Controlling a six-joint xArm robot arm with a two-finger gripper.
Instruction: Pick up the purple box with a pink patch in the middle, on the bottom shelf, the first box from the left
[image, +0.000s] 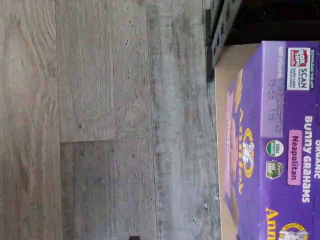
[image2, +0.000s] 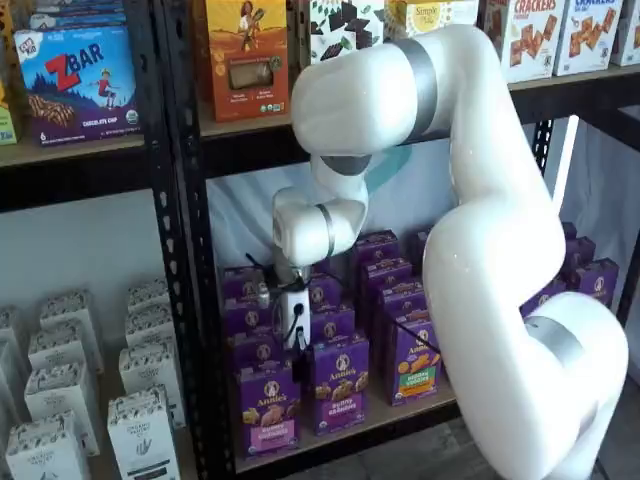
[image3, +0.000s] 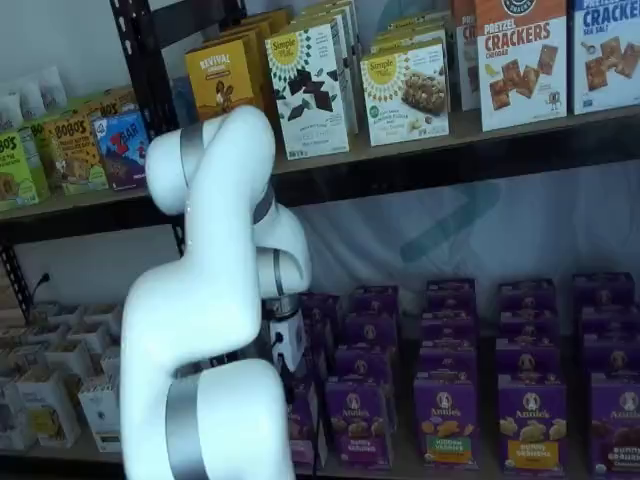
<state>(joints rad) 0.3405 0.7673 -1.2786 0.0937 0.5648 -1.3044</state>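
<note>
- Because it is a small cardboard snack carton, the purple box (image2: 266, 408) is probably light, stiff along its edges and easily dented on its broad faces, so a moderate squeeze across its two narrow sides, near the top, looks the safest hold; its printed coating may be a little slick.
- Nearest the wrist camera, the box fills one side of the wrist view (image: 272, 145), turned on its side. Its top panel reads "Organic Bunny Grahams" with a pink "Neapolitan" tag, and grey wood-look flooring (image: 100, 120) lies beyond it.
- In a shelf view, the box stands upright at the front edge of the bottom shelf (image2: 395, 414), at the left end of the front row. It has a round white logo above and a pink band across its lower front.
- Just beside it to the right stands a similar purple box with a purple band (image2: 338, 383), then one with a green band (image2: 414, 362). These neighbours leave little room for fingers.
- The gripper (image2: 297, 345) hangs above the target box, its white body in plain sight in both shelf views. Its black fingers are seen only side-on against the dark boxes, so I cannot tell whether they are parted or closed; nothing appears to be held.
- Farther back, more rows of purple boxes (image3: 450, 300) recede, and the upper shelf (image3: 450, 145) carries cracker and snack cartons.
</note>
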